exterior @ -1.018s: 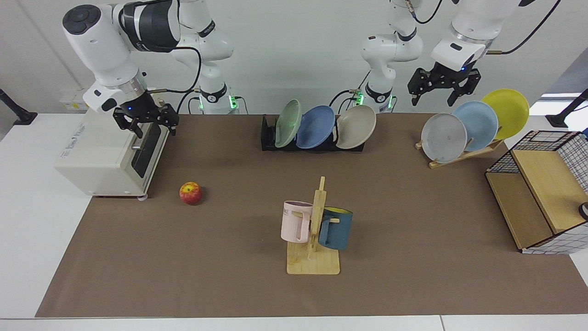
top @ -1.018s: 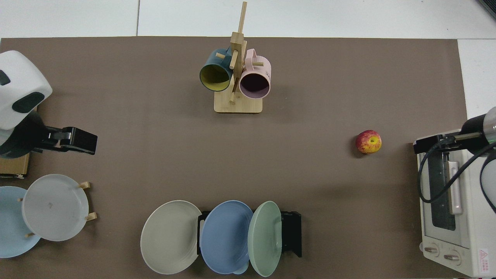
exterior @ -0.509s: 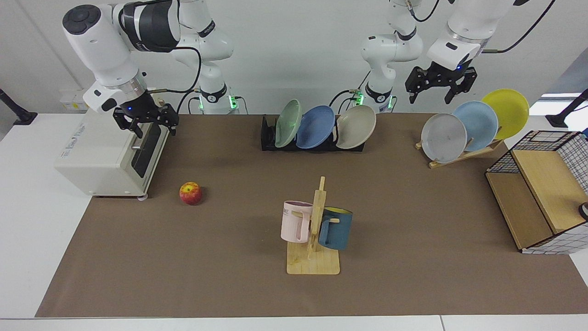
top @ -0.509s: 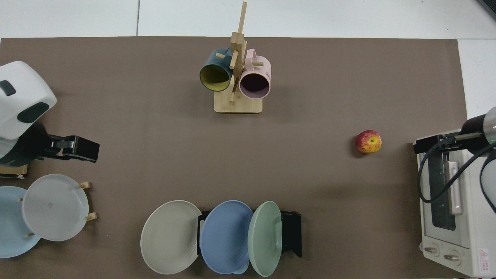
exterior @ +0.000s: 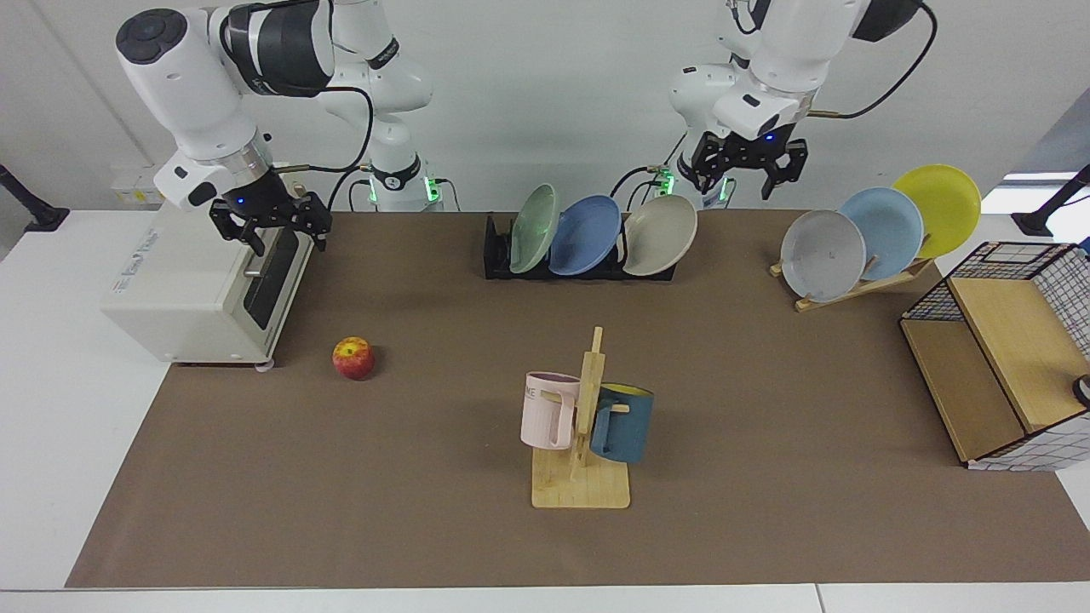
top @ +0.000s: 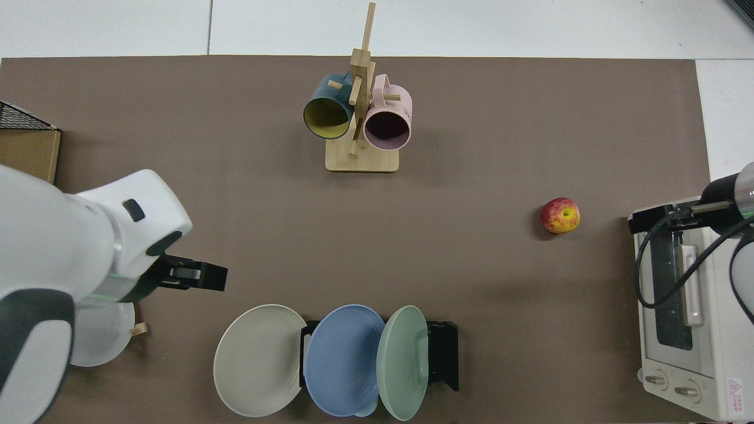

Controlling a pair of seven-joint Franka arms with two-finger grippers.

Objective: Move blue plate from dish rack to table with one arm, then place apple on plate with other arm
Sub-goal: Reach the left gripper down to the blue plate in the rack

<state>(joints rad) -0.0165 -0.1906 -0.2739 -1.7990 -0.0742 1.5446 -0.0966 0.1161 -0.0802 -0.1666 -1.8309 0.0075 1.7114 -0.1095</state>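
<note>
In the facing view, the left end effector (exterior: 742, 167) hangs in the air with its fingers spread and empty, above and to the right of the beige plate (exterior: 660, 235), not yet over the blue plate (exterior: 585, 236). That plate stands tilted in the black dish rack (exterior: 498, 255), between the beige one and a sage-green plate (exterior: 534, 228). The right end effector (exterior: 272, 220) waits released above the toaster oven (exterior: 204, 285), with the apple (exterior: 353, 358) resting on the bench (exterior: 766, 383) near it.

In the top view, the left end effector (top: 191, 276) sits off the rack's beige end, well apart from the blue plate (top: 343, 359). The apple (top: 561, 215) lies alone on open mat. To do the pick well, the fingers probably should straddle only the blue rim's upper edge, clear of both neighbours, then lift along the plate's lean.
</note>
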